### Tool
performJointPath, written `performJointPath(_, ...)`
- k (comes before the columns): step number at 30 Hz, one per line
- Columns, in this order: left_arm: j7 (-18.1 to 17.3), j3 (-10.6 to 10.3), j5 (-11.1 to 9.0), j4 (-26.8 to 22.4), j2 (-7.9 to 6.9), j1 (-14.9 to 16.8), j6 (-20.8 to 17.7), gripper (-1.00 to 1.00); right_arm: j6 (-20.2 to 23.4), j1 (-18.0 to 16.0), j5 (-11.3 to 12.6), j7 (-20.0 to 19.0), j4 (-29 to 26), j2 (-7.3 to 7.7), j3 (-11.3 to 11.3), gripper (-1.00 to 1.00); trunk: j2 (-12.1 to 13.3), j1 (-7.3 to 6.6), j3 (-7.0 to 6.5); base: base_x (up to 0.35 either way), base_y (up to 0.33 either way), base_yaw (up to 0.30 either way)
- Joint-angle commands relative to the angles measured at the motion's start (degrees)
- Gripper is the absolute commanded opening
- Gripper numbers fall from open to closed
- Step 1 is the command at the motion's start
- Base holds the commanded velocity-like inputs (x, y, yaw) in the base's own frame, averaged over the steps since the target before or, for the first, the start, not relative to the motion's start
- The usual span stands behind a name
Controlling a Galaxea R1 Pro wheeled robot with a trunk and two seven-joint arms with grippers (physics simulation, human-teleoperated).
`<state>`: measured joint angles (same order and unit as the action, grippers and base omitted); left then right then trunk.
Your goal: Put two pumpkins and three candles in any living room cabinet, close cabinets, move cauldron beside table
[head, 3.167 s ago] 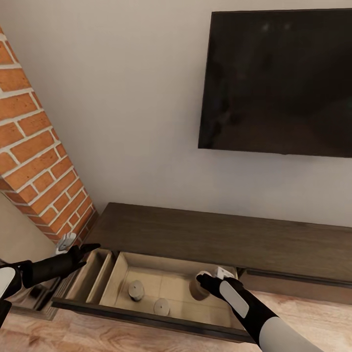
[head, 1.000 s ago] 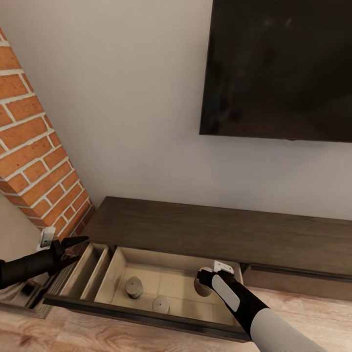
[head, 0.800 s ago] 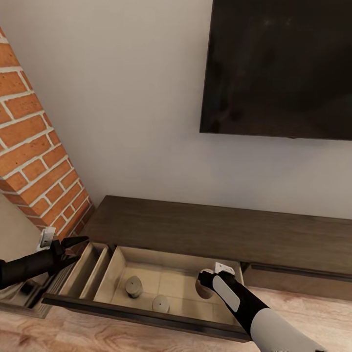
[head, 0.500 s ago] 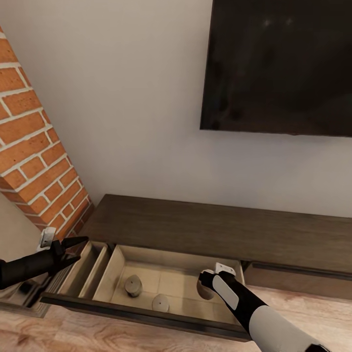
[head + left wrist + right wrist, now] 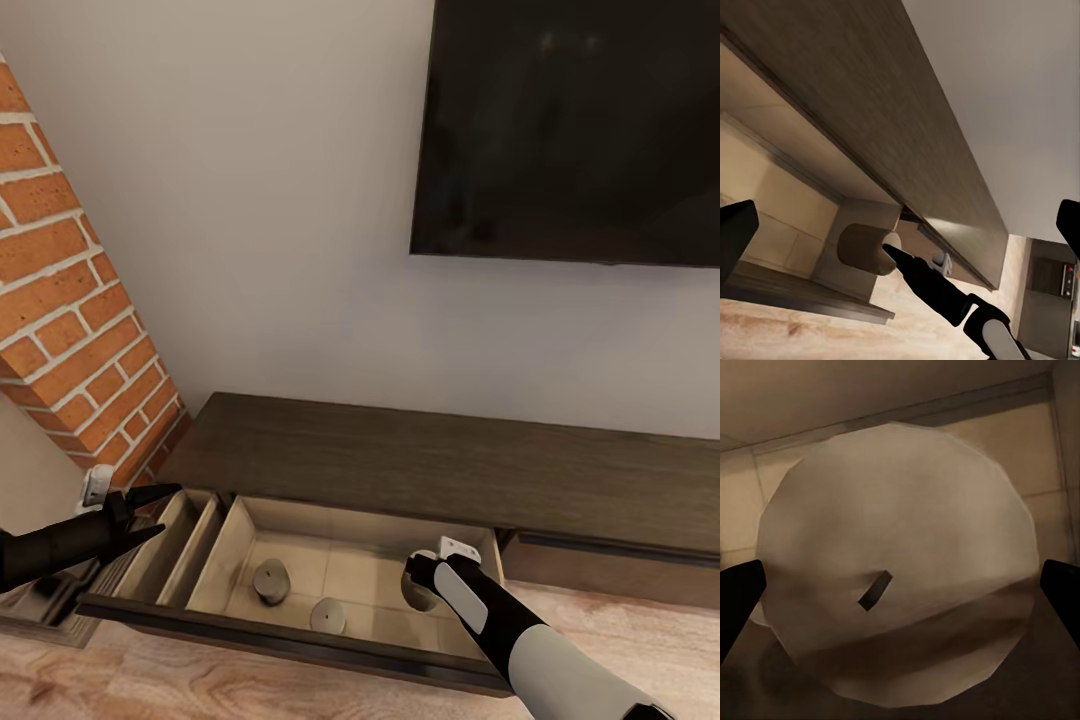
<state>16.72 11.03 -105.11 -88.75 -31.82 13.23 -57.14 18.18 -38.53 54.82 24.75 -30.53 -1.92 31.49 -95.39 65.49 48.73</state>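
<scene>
The long dark-brown cabinet [image 5: 450,470] stands against the wall with its left drawer [image 5: 290,642] pulled out, showing pale beige insides. Two grey candles [image 5: 270,581] [image 5: 328,615] stand on the drawer floor. A third candle [image 5: 421,596] is above the drawer floor at its right end, held in my right gripper [image 5: 420,572]. In the right wrist view that candle's pale top and dark wick [image 5: 875,590] lie between the wide-apart fingers, which hold it by its sides. The left wrist view shows the same candle [image 5: 861,247] under the right fingertip. My left gripper [image 5: 168,508] hangs open beside the drawer's left end.
A large black TV [image 5: 570,130] hangs on the white wall above the cabinet. A red brick column [image 5: 60,290] rises at the left. A second cabinet front [image 5: 610,570] to the right is shut. Light wooden floor [image 5: 200,690] runs in front of the drawer.
The head view has tilted a little, so the TV and cabinet sit differently in the picture. My left arm has drawn back leftward. The right gripper holds the third candle.
</scene>
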Motion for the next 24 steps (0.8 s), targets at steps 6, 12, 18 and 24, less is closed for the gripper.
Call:
performJointPath(6, 0.59, 0.05, -0.61, -0.02, 0.0, 0.04, -0.16, 1.0, 0.19, -0.05, 0.21, 0.17, -0.19, 0.06, 0.55, -1.0, -2.45, 1.32, 1.13, 0.0, 0.0, 0.0)
performJointPath(12, 0.57, 0.05, -0.62, -0.02, 0.0, 0.04, -0.16, 1.0, 0.19, -0.05, 0.18, -0.01, -0.28, 0.06, 0.67, -1.0, -4.85, 2.64, 2.2, 0.0, 0.0, 0.0)
performJointPath(18, 0.59, 0.05, -0.63, -0.02, 0.0, 0.04, -0.16, 1.0, 0.18, -0.06, 0.12, -0.07, -0.17, 0.04, 0.75, -1.0, -7.26, 3.96, 3.28, 0.0, 0.0, 0.0)
performJointPath(24, 0.58, -0.03, -0.61, -0.02, 0.0, 0.04, -0.16, 1.0, -0.02, -0.05, 0.03, -2.78, -0.07, 0.01, 0.77, -1.0, -9.66, 5.27, 4.36, 0.0, 0.0, 0.0)
